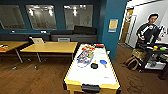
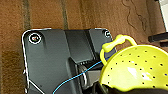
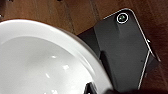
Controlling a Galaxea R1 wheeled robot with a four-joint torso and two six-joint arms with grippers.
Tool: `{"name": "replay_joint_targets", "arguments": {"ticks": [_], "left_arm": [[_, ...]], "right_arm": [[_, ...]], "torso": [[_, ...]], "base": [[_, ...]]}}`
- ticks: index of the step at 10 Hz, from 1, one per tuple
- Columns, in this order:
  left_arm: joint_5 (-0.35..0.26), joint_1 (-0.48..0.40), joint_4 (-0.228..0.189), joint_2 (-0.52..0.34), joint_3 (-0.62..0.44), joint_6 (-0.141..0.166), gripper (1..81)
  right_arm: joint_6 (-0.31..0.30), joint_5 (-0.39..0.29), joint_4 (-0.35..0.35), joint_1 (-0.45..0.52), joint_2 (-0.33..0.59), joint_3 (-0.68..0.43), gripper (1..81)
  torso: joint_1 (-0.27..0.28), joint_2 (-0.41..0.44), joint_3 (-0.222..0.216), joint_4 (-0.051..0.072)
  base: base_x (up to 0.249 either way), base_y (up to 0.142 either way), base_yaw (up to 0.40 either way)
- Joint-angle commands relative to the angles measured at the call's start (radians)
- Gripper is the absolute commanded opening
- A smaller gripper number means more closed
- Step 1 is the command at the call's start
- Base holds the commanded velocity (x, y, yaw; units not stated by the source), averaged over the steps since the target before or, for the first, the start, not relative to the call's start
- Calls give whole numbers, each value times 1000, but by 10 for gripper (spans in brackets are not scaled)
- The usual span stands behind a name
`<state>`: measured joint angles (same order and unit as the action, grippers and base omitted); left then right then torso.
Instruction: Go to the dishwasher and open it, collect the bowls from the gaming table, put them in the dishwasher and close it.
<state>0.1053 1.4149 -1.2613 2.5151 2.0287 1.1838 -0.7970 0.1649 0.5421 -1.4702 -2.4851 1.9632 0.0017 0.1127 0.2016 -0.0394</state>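
Observation:
The gaming table (image 1: 100, 75), with a white top, yellow sides and a dark slot at its near end, stands just ahead of me. On it lie colourful packs (image 1: 85, 56), a black puck-like piece (image 1: 94, 65) and a blue paddle (image 1: 103, 62). In the left wrist view a yellow-green perforated bowl (image 2: 140, 67) with a loop handle hangs over the wooden floor, my left gripper (image 2: 105, 88) shut on its rim. A glossy white bowl (image 3: 42, 62) sits in my right gripper (image 3: 91, 90), also above the floor. The dishwasher is out of view.
Yellow-topped desks (image 1: 50, 47) stand left of the table, one with a laptop (image 1: 38, 40). A teal pillar (image 1: 112, 25) rises behind the table's far right corner. A person (image 1: 150, 27) stands by a dark cart (image 1: 155, 50) at the right, a backpack (image 1: 132, 62) on the floor nearby.

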Motion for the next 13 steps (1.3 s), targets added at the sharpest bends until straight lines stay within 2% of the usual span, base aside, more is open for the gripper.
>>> {"name": "replay_joint_targets", "arguments": {"ticks": [1,2,4,10,13], "left_arm": [[-15,-49,-20,-24,-13,-1,10],[-15,-47,-20,-22,-13,-1,10],[-15,-47,-20,-21,-13,-1,10],[-18,-43,-24,11,11,-3,10],[-15,-40,-24,65,91,-1,10]], "right_arm": [[2,-10,22,46,33,-26,10],[2,-10,22,47,32,-24,10],[2,-10,22,49,24,-18,10],[2,-10,27,49,6,-9,10],[4,-10,44,37,-37,20,10]], "torso": [[0,0,-49,0],[-1,1,-16,0],[-2,1,-28,0],[-2,2,-28,0],[-2,2,-28,0]], "base": [[-114,0,0],[-114,0,0],[-114,0,0],[-114,0,0],[-114,0,0]]}}
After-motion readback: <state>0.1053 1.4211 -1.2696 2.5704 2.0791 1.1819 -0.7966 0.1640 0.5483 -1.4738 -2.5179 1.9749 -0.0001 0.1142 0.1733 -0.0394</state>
